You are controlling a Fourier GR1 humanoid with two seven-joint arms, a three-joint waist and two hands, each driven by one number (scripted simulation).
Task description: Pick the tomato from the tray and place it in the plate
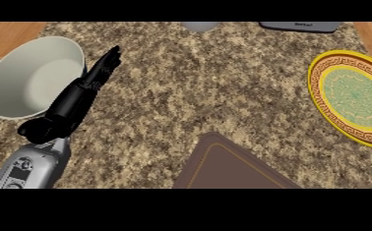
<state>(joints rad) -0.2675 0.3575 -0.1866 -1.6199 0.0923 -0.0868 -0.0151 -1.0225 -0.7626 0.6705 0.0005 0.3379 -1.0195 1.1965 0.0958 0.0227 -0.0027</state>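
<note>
Bowl: cream, set at left.
Plate: yellow-rimmed, cut by right edge.
Tray: brown, near centre, partly shown.
Tomato: place cannot be told.
Left hand: held straight-fingered, beside bowl.
Counter: speckled stone.

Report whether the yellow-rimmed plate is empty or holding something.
Empty in the part that shows: the plate has a bare green centre and patterned rim. Its right side runs out of view, so that part cannot be told.

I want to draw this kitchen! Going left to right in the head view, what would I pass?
bowl → left hand → tray → plate
</note>
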